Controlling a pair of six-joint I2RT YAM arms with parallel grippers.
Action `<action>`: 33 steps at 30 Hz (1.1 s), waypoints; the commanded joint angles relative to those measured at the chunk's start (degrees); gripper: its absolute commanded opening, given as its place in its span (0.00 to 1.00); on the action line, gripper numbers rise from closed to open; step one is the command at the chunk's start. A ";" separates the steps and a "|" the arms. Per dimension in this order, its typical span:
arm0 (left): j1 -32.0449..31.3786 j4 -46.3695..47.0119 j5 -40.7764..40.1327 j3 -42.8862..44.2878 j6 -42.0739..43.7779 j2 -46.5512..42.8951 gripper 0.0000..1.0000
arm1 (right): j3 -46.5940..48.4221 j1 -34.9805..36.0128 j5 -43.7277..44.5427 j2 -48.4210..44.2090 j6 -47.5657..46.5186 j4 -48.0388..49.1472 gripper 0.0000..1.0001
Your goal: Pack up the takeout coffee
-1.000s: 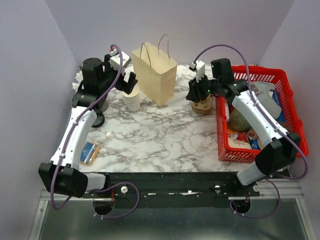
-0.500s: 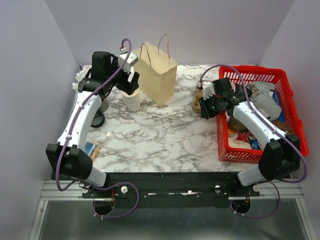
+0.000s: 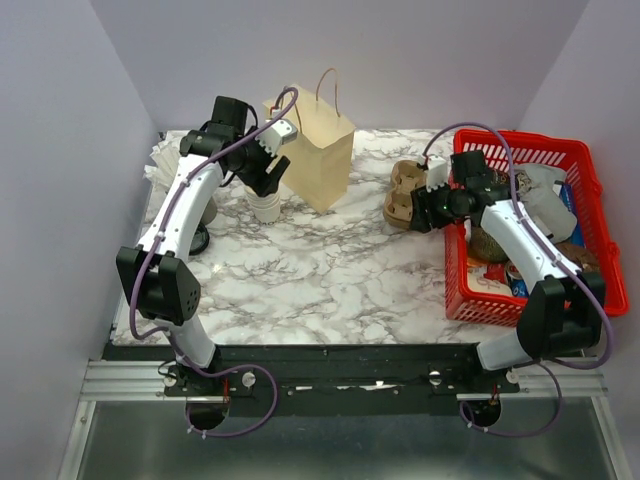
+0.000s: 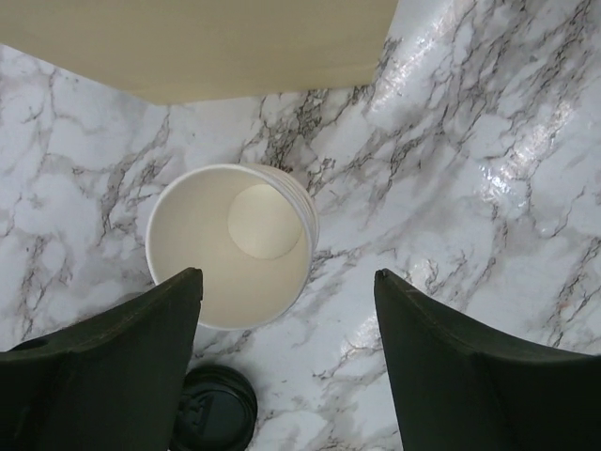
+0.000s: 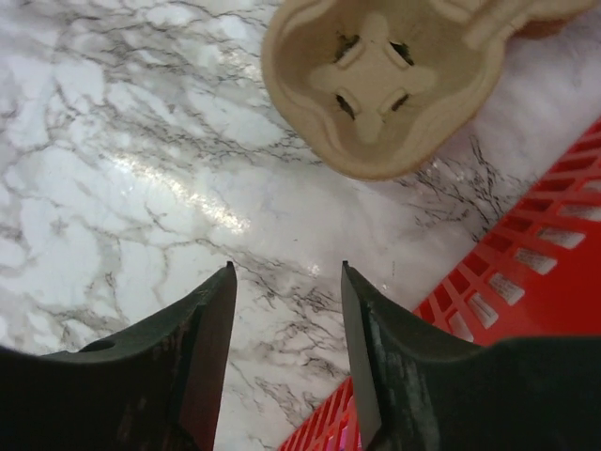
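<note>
Nearest, at ten o'clock on the table (image 3: 330, 262): coffee cup (image 3: 207, 212), partly hidden behind the left arm (image 3: 180, 222). Judged light, thin-walled, crushable, liable to spill; take mid-wall, gently, upright. Right gripper (image 5: 287, 272), two o'clock: jaws apart, empty. Left gripper (image 4: 286, 277), eleven o'clock: jaws apart above stacked cups (image 4: 230, 246).

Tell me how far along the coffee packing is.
Nothing looks done: neither gripper holds anything. The left gripper hangs open over the lidless cup stack beside the paper bag; the right gripper is open by the cup carrier. All packing remains.
</note>
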 commanded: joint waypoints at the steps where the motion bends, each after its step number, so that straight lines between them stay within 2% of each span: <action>1: -1.02 -4.14 -3.90 2.90 1.11 1.60 0.79 | 3.90 -2.00 -13.21 -1.15 -1.99 -5.56 0.65; 3: -1.11 -5.81 -4.07 3.78 1.28 2.66 0.76 | 4.43 -1.83 -14.73 -0.97 -2.51 -5.57 0.69; 8: -1.20 -7.05 -5.30 5.63 0.67 5.65 0.71 | 6.10 -1.83 -15.09 -0.27 -3.13 -6.10 0.72; 14: -1.20 -3.09 -5.75 3.52 -0.39 5.65 0.69 | 7.42 -1.83 -15.96 0.87 -2.61 -5.92 0.73; 33: -1.20 -5.81 -1.17 4.49 -1.53 8.64 0.44 | 8.39 -1.83 -15.35 2.19 -2.87 -6.01 0.75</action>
